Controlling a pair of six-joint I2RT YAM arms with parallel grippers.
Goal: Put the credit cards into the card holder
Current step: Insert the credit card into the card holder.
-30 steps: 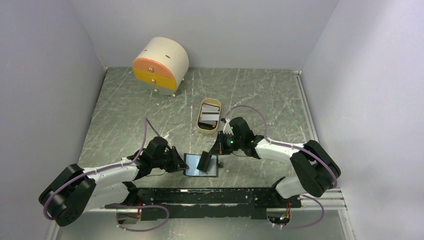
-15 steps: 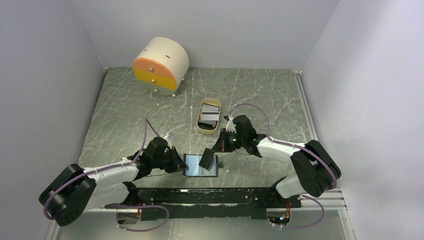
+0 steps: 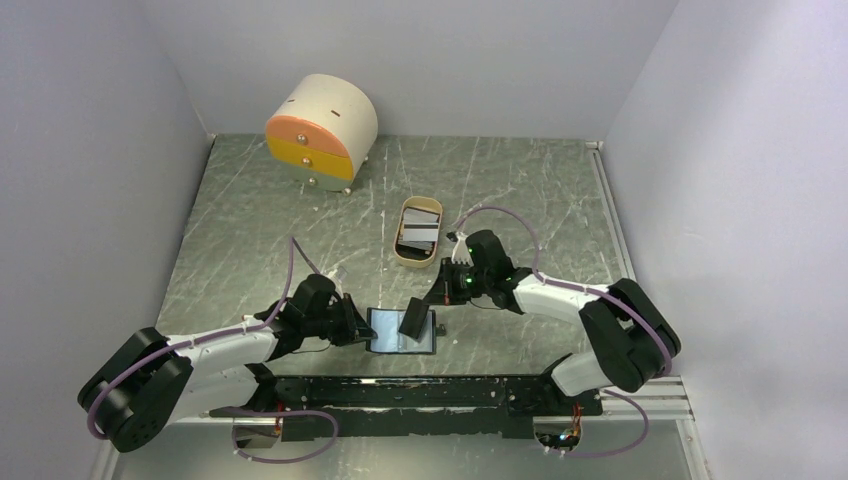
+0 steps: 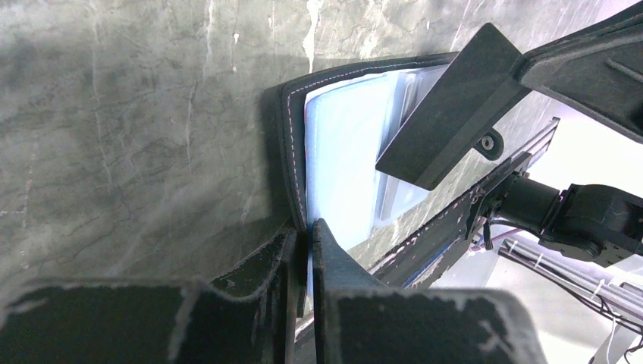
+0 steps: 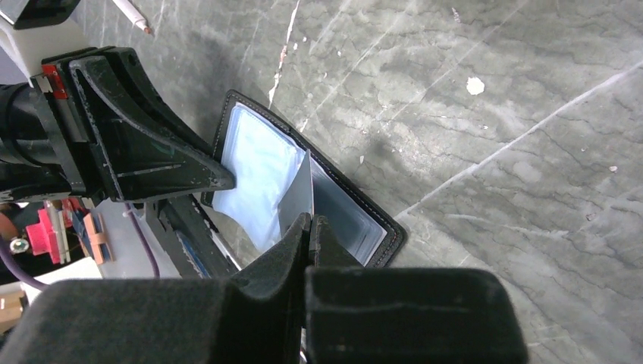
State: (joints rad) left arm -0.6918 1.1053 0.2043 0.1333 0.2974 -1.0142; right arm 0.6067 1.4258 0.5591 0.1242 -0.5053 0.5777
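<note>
The card holder (image 3: 395,338) lies open near the table's front edge, blue inner face up. My left gripper (image 3: 362,329) is shut on its left black edge (image 4: 292,159), the rim pinched between the fingers (image 4: 307,227). My right gripper (image 3: 428,305) is shut on a dark credit card (image 3: 412,318), held tilted with its lower edge over the holder's inner pockets (image 5: 345,212). In the right wrist view the credit card (image 5: 297,193) rises from my fingertips (image 5: 309,221) toward the blue face. More credit cards (image 3: 417,235) lie in the tan tray.
The tan oval tray (image 3: 413,264) stands just beyond the holder. A round drawer box (image 3: 320,130) with orange and yellow fronts sits at the far left. A black rail (image 3: 420,392) runs along the near edge, close below the holder.
My right gripper has shifted slightly right and away with the card. The left gripper and the holder have stayed put.
</note>
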